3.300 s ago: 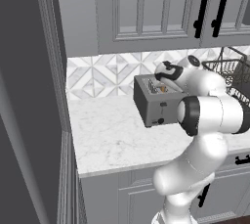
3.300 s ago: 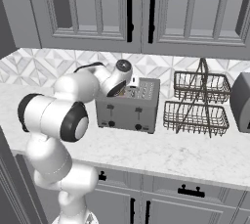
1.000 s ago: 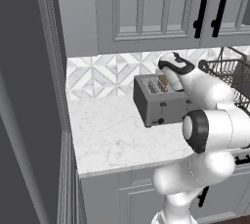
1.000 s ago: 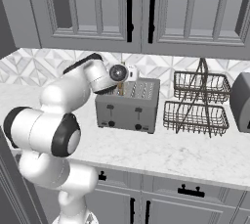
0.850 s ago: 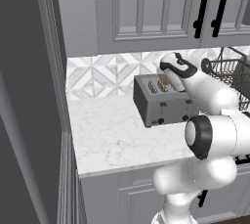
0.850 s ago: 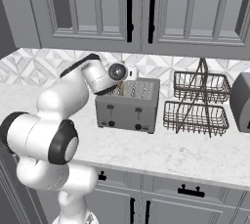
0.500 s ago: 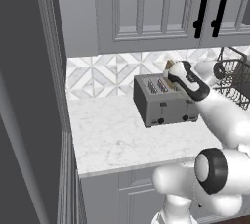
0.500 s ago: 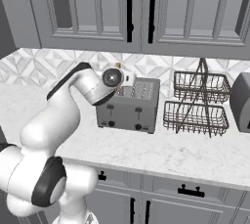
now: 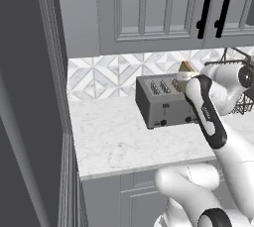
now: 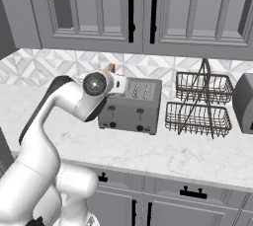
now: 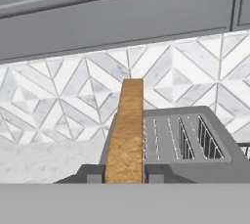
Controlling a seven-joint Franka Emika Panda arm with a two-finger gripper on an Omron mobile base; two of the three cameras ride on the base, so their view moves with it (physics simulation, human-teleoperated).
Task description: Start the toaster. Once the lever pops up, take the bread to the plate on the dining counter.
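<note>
Jaws (image 11: 125, 173) closed on the bread (image 11: 126, 135): in the hand view the tan slice stands edge-on between the two dark finger tips (image 11: 95, 173), which press it from either side at its lower end. The slice is clear of the toaster (image 11: 185, 145) and held above its top; the slots lie open at about 3 o'clock of the slice in that view.

Left base view: bread (image 9: 185, 67) shows as a small brown tip at the 12 o'clock edge of the hand, above the far right end of the toaster (image 9: 161, 104). The toaster sits on the marble-look tabletop (image 9: 114, 139) against the patterned backsplash (image 9: 99, 80), knob face toward the camera. Small black knobs are visible along its lower front; the levers show as small dark tabs above them.

Right base view: the arm's wrist covers the toaster's left end; the bread (image 10: 109, 68) pokes out at about 1 o'clock of the wrist joint. The toaster (image 10: 136, 105) stands upright, and a two-tier wire basket rack (image 10: 199, 104) is at its 3 o'clock, near but apart. A further grey appliance (image 10: 244, 102) sits at the right edge of the view, beyond the rack. Grey cabinets (image 10: 138, 8) with black handles hang overhead.
</note>
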